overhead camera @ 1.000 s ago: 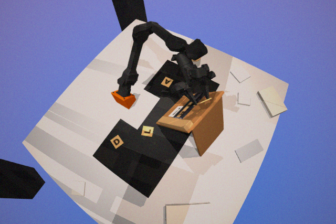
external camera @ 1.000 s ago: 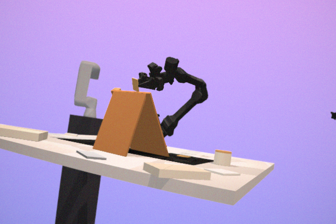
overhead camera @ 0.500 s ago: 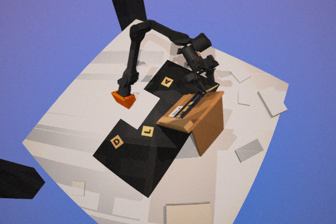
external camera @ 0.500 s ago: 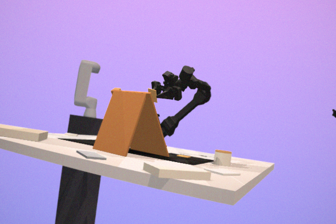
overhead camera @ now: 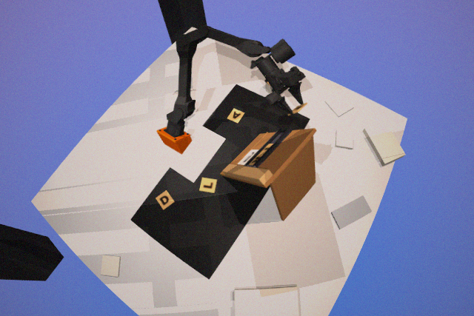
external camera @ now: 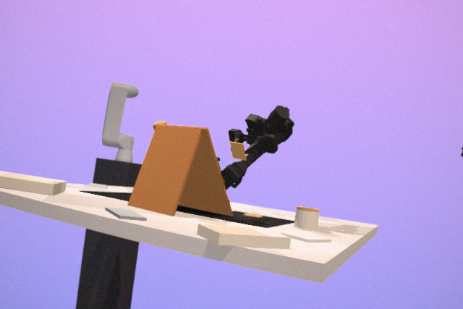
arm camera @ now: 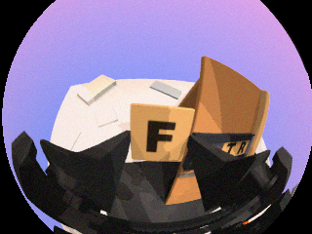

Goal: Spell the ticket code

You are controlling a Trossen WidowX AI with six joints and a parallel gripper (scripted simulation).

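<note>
My gripper is shut on the F tile. The tile is held upright in the air, off the upper end of the tilted board in the top view, and its F reads upright in the wrist view. The dark rail holds tiles; T and R are readable. The white ticket lies beside the rail; its print is too small to read. The A tile, L tile and D tile lie flat.
The black mat lies under the loose tiles. The orange arm base is left of the board. A round tub stands at the right in the exterior view. A cream block and a grey slab lie near the counter's edge.
</note>
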